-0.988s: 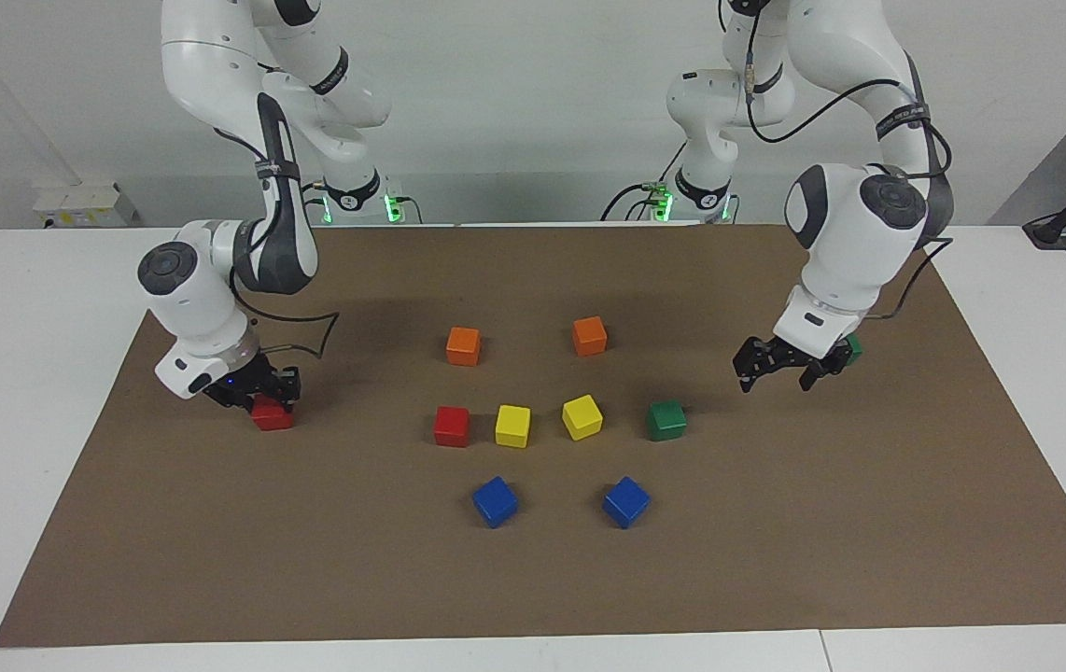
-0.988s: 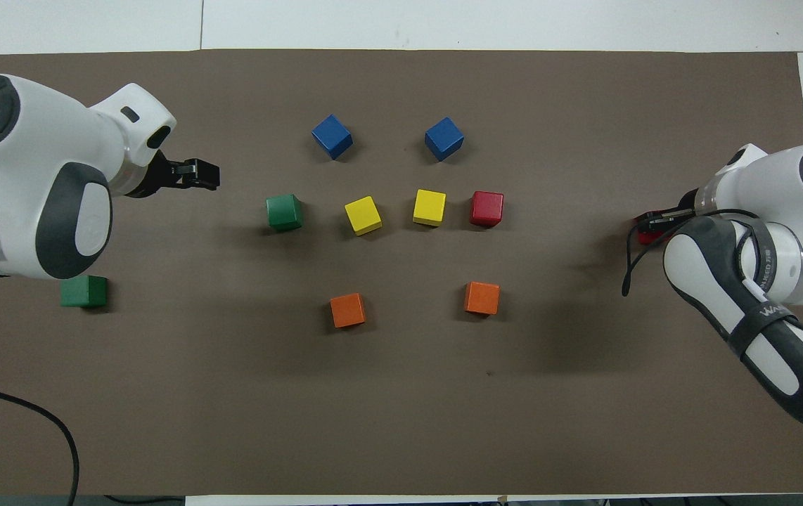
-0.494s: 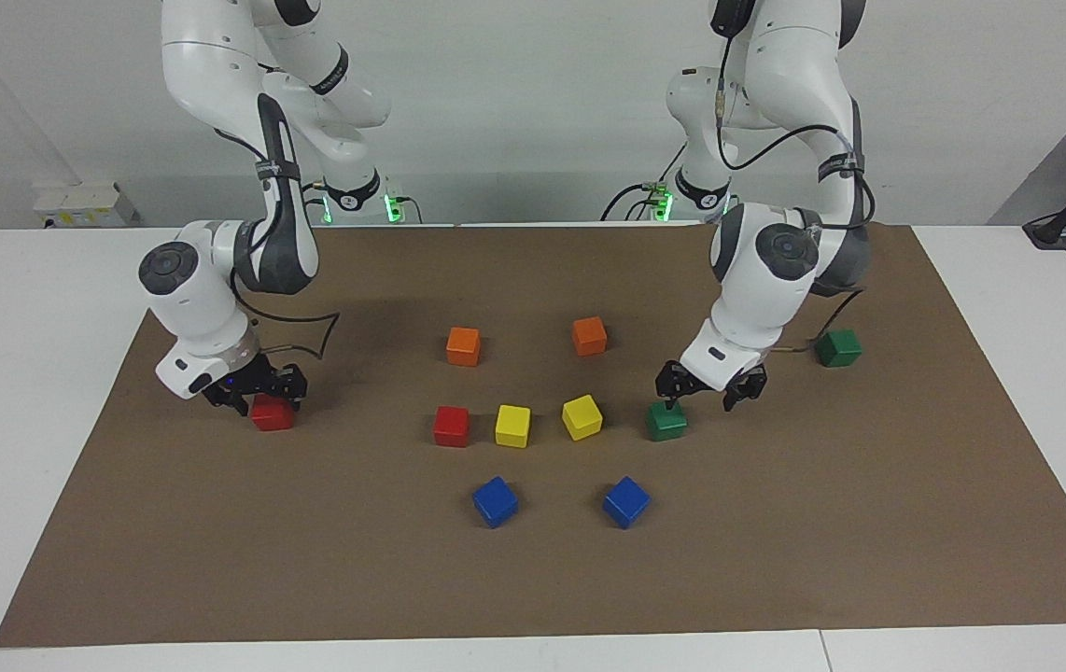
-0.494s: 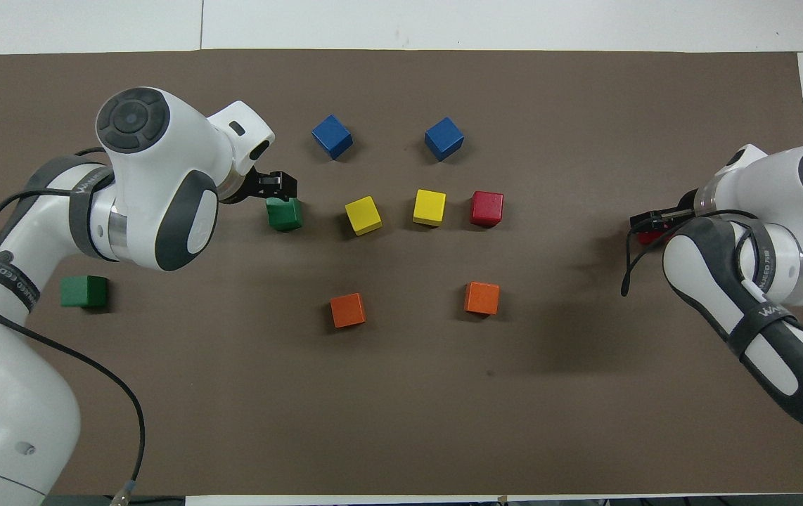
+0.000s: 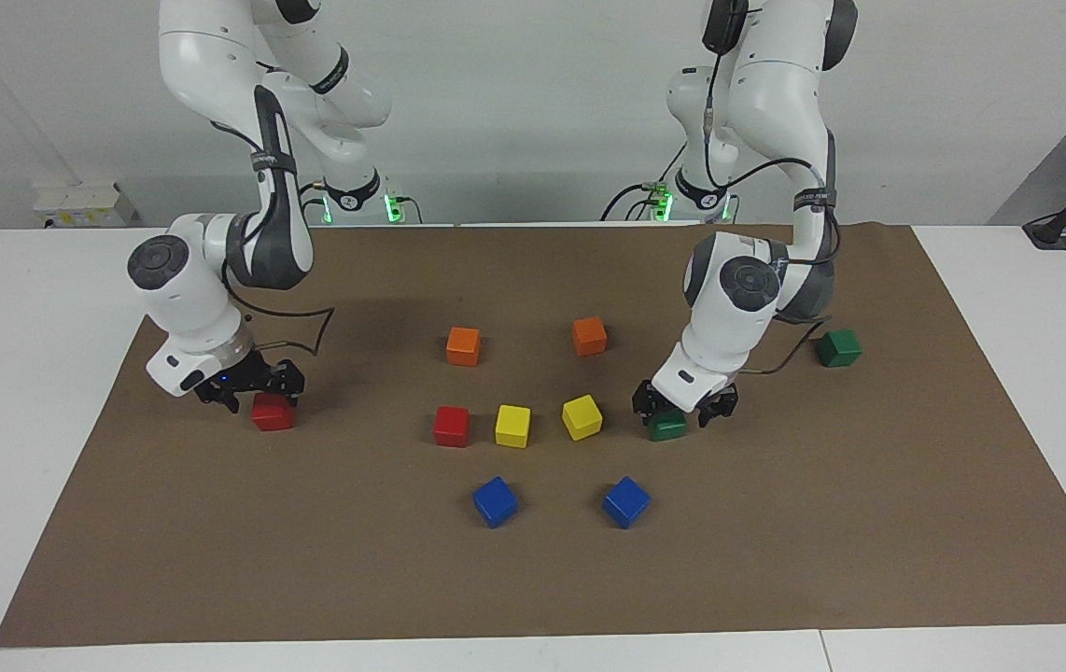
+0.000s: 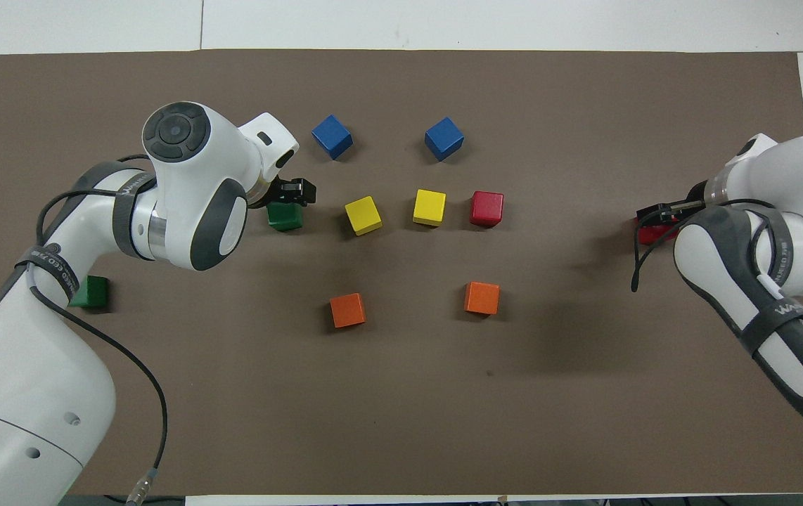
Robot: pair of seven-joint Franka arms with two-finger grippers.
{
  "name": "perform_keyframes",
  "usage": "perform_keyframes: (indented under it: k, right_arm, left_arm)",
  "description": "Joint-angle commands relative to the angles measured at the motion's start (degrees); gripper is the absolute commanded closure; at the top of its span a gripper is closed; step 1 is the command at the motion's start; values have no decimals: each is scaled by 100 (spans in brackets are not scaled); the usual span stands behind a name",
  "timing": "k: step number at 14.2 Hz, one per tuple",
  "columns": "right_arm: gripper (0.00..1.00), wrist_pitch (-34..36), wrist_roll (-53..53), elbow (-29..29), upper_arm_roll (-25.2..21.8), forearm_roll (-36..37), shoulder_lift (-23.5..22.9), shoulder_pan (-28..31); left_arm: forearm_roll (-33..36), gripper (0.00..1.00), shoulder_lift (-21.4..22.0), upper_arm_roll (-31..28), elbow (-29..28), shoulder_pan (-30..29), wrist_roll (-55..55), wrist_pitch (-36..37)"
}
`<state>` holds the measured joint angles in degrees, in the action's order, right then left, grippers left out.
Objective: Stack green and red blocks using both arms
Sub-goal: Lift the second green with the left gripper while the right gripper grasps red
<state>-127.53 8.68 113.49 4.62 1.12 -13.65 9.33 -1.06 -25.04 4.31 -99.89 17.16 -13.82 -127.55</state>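
My left gripper (image 5: pixel 684 408) is open and above the mat, its fingers just over a dark green block (image 5: pixel 666 427) at the end of the middle row; the overhead view shows the gripper (image 6: pixel 290 196) just over that block (image 6: pixel 285 217). A second green block (image 5: pixel 837 347) lies alone toward the left arm's end, partly hidden by the arm in the overhead view (image 6: pixel 93 291). My right gripper (image 5: pixel 250 388) is open just above a red block (image 5: pixel 272 413) toward the right arm's end. Another red block (image 5: pixel 451 426) sits at the row's other end.
A brown mat (image 5: pixel 776 560) covers the table. Two yellow blocks (image 5: pixel 512 426) (image 5: pixel 582 416) lie in the row between the red and green ones. Two orange blocks (image 5: pixel 463 345) (image 5: pixel 589 335) lie nearer to the robots, two blue blocks (image 5: pixel 495 501) (image 5: pixel 625 501) farther.
My left arm swung from beside the lone green block toward the middle and came down to just above the row's green block. My right gripper lifted slightly off its red block.
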Motion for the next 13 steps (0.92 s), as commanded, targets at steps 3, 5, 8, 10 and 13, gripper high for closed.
perform_keyframes:
  k: [3, 5, 8, 10, 13]
  right_arm:
    - [0, 1570, -1136, -1282, 231, -50, 100, -175]
    - [0, 2151, -2173, -2082, 241, 11, -154, -711]
    - [0, 2311, -2993, -2760, 241, 20, -506, -1388]
    - [1, 2452, -3555, -3129, 241, 55, -840, -1740]
    - [2, 2418, -3909, -3640, 232, 151, -1306, -2171]
  left_arm:
    - [98, 0, -36, -105, -399, 192, -261, -551]
    - [106, 0, -36, -105, -479, 235, -332, -587]
    - [106, 10, -27, -114, -532, 271, -332, -596]
    - [115, 72, -18, -123, -523, 245, -332, -579]
    - [352, 100, -10, -123, -497, 183, -314, -500]
